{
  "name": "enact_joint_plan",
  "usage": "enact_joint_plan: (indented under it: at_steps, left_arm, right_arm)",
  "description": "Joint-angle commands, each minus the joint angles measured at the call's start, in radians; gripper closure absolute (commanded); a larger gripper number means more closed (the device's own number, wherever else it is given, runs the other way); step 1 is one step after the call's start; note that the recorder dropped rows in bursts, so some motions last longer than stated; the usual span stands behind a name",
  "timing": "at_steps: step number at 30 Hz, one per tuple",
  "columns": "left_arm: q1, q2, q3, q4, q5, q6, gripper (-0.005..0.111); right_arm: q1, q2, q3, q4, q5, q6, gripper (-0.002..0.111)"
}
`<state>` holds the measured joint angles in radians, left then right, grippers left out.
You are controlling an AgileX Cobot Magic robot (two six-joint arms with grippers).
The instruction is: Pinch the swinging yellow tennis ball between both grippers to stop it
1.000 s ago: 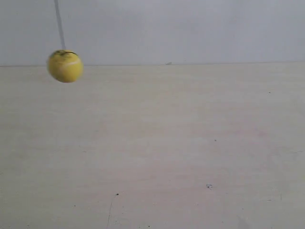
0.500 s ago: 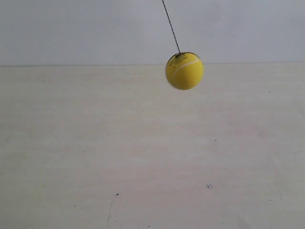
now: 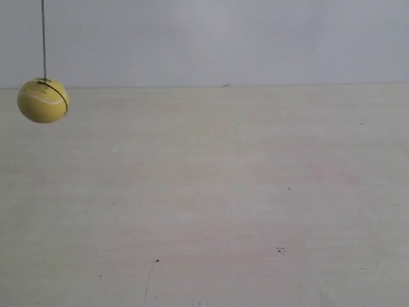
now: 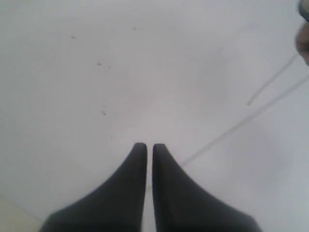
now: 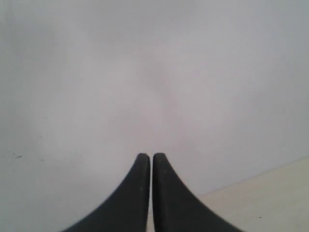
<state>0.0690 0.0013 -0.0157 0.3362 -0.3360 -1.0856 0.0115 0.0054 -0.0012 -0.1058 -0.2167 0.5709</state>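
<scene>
The yellow tennis ball (image 3: 43,100) hung on a thin dark string (image 3: 43,38) that ran straight up out of the picture. It was bright yellow and slightly blurred, with a white curved seam across its upper face and a dark line curving down one side. It sat at the far left of the exterior view, in front of the line where the pale table (image 3: 255,192) met the grey wall (image 3: 223,38).

Only the exterior view showed the ball, and it showed neither arm. The wrist views showed the grippers but not the ball, so where it lay relative to either gripper could not be told.

The left gripper (image 4: 146,147) had its two black tapered fingers drawn together, with a hair-thin gap and nothing between them. Ahead of its tips lay a pale surface with dark specks (image 4: 101,113), and off to one side were two thin pale lines (image 4: 270,87). The right gripper (image 5: 146,157) was closed the same way, empty, facing a plain grey-white surface with a cream strip (image 5: 270,193) beside it.
</scene>
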Motion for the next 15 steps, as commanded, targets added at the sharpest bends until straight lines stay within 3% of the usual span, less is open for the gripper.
enact_joint_plan:
  at_steps: [1, 6, 11, 15]
  left_arm:
    - [0.000, 0.035, -0.069, 0.417, -0.200, -0.273, 0.102]
    - [0.000, 0.172, -0.161, 0.692, -0.379, -0.299, 0.102]
    - [0.000, 0.349, -0.256, 0.931, -0.427, -0.393, 0.102]
    - [0.000, 0.512, -0.272, 0.964, -0.453, -0.374, 0.102]
  right_arm:
    - [0.090, 0.011, -0.061, -0.159, 0.018, 0.120, 0.108]
    - [0.242, 0.109, -0.129, -0.224, 0.018, 0.146, 0.108]
    - [0.380, 0.247, -0.177, -0.282, 0.013, 0.115, 0.108]
    - [0.454, 0.383, -0.205, -0.300, -0.005, 0.067, 0.108]
